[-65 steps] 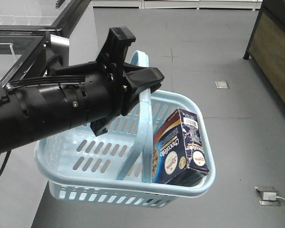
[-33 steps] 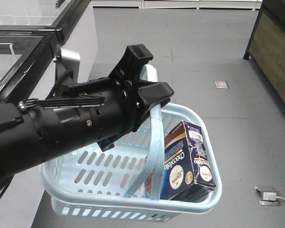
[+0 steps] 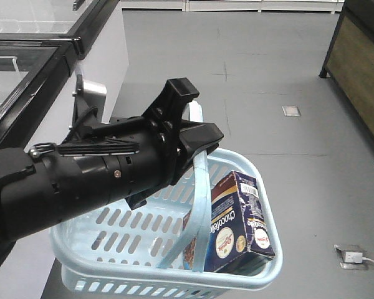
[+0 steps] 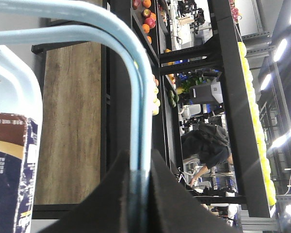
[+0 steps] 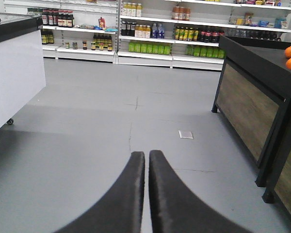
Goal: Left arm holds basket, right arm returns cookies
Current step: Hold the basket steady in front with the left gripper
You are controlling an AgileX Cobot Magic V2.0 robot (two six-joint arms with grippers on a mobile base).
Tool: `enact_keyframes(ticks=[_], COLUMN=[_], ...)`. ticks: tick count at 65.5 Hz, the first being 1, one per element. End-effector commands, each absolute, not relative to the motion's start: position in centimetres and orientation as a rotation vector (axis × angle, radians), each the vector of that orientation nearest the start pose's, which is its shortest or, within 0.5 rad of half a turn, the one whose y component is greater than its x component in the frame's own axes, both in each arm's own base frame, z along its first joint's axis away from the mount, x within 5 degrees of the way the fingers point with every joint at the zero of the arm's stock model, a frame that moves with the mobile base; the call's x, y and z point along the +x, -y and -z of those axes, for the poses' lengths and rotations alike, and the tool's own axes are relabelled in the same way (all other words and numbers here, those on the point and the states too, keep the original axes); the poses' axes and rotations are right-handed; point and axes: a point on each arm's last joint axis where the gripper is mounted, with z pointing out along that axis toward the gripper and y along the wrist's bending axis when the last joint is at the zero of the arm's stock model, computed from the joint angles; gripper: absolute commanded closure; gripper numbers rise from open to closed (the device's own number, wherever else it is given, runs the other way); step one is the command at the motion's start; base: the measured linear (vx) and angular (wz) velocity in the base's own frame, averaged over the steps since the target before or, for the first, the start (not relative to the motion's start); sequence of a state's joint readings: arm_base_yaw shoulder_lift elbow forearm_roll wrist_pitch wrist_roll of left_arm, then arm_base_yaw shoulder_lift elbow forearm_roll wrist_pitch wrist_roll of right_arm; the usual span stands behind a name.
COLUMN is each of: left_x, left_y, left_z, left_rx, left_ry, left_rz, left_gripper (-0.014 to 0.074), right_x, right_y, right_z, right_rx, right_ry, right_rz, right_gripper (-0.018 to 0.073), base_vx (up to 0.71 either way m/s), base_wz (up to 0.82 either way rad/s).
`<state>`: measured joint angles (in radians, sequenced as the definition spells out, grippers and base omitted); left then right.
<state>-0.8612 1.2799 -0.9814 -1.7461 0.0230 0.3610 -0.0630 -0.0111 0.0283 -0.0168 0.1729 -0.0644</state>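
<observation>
Left tool (image 3: 197, 115) clenched on the basket (image 3: 249, 165) handle; right tool (image 5: 146, 155) closed, empty. We should hold the basket level while lifting the cookies (image 3: 237, 227) from its right end.

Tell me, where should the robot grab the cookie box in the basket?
Probably the cookie box by its top end, from above, pinching its narrow sides. It stands tilted in a corner of the basket, whose walls and handle block its lower sides.
</observation>
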Motion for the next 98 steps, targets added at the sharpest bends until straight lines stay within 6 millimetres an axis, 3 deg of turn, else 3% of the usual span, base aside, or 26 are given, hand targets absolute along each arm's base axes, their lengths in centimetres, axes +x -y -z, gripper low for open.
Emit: enact_keyframes(ticks=[1, 98], left_x=[18.16, 18.21], left_y=[22.06, 22.16], left_z=[-38.00, -37.90], left_rx=[-0.517, -0.531], left_ry=[-1.964, -1.970], left_rz=[1.653, 1.661], left_gripper=[0.0601, 0.0599], right_x=[5.63, 5.63], right_y=[0.41, 0.41], right_z=[-19.00, -18.99], right_rx=[-0.014, -0.014], right_ry=[-1.606, -1.607], right_rz=[0.125, 0.125], right_gripper=[0.0565, 0.0565], base_vx=[0.00, 0.00], base_wz=[0.00, 0.00])
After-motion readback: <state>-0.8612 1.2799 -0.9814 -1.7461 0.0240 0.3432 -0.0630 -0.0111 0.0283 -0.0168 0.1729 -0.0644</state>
